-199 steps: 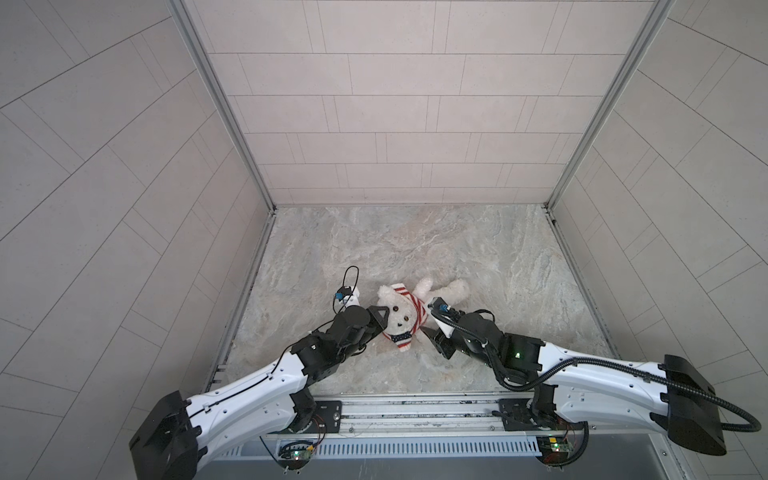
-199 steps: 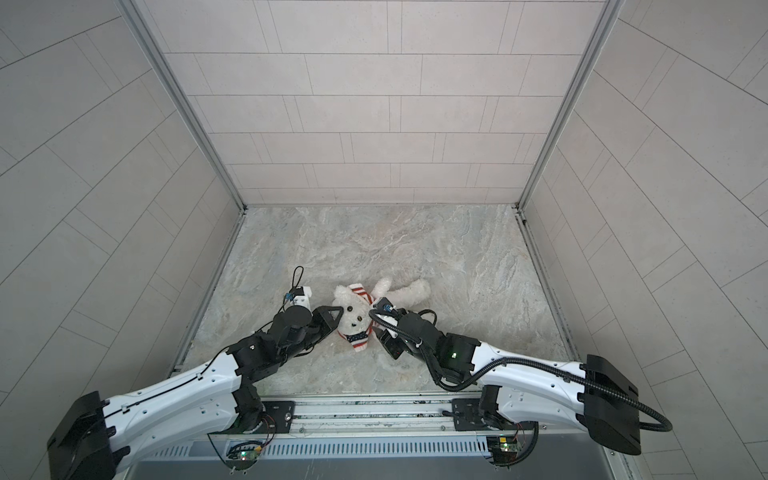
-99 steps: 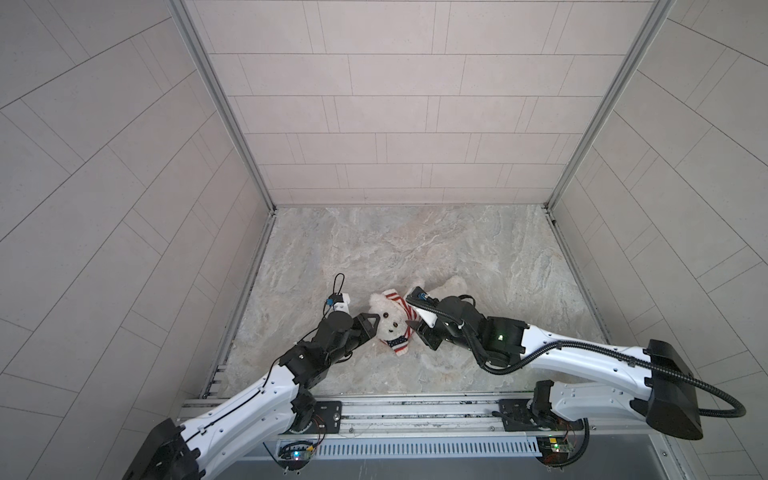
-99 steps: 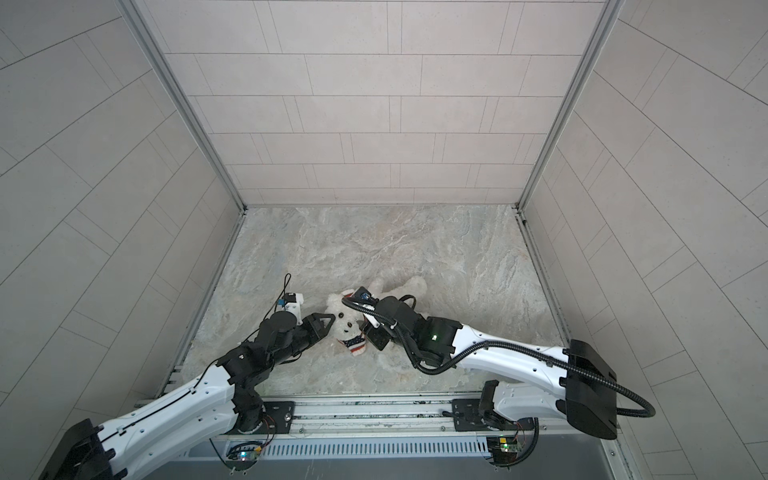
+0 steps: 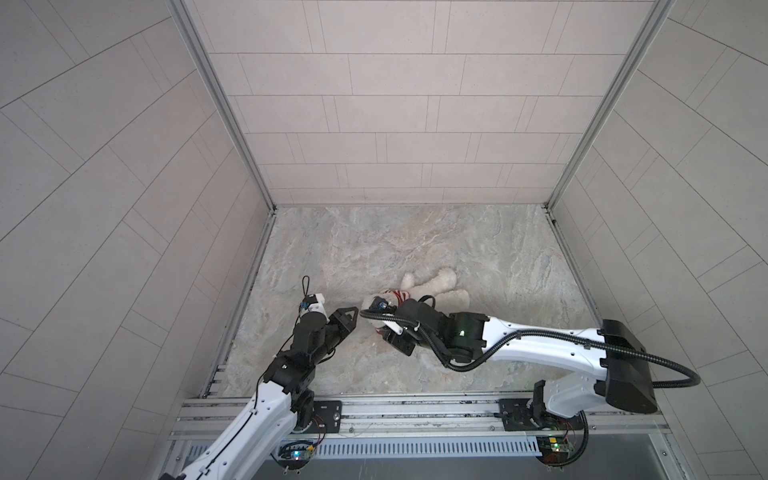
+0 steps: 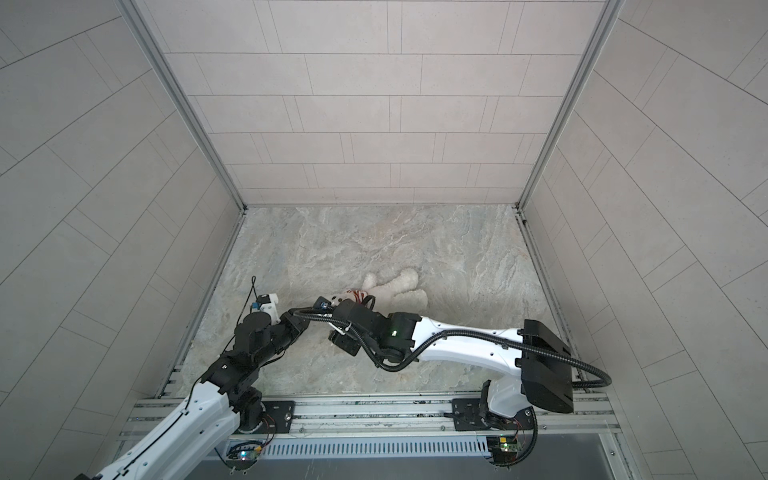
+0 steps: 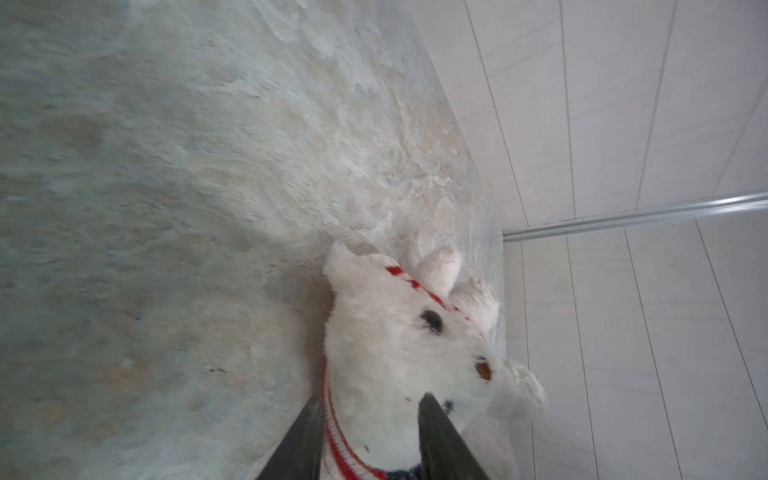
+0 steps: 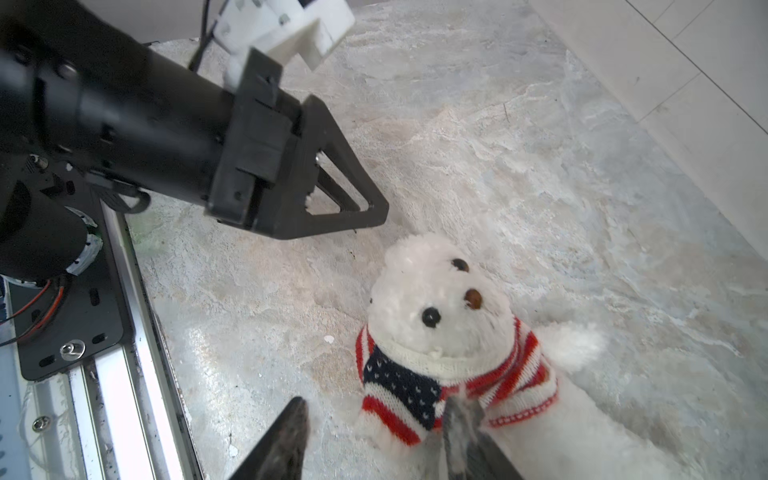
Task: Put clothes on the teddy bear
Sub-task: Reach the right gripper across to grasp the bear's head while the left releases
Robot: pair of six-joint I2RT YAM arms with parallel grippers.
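Lying on the desk (image 8: 540, 187), bear (image 8: 436, 303) wore sweater (image 8: 399, 390); left gripper (image 7: 370, 399) jaws were open near its head, right gripper (image 8: 378, 401) jaws open at its chest.

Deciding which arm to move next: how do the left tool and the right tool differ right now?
The left tool hangs clear of the teddy bear, off to the side of its head; the right tool sits low at its chest. The left tool touches nothing; one finger of the right tool overlaps the front of the striped sweater, though actual contact is unclear. Shared: both stand open, point toward the bear, and are closed on nothing.
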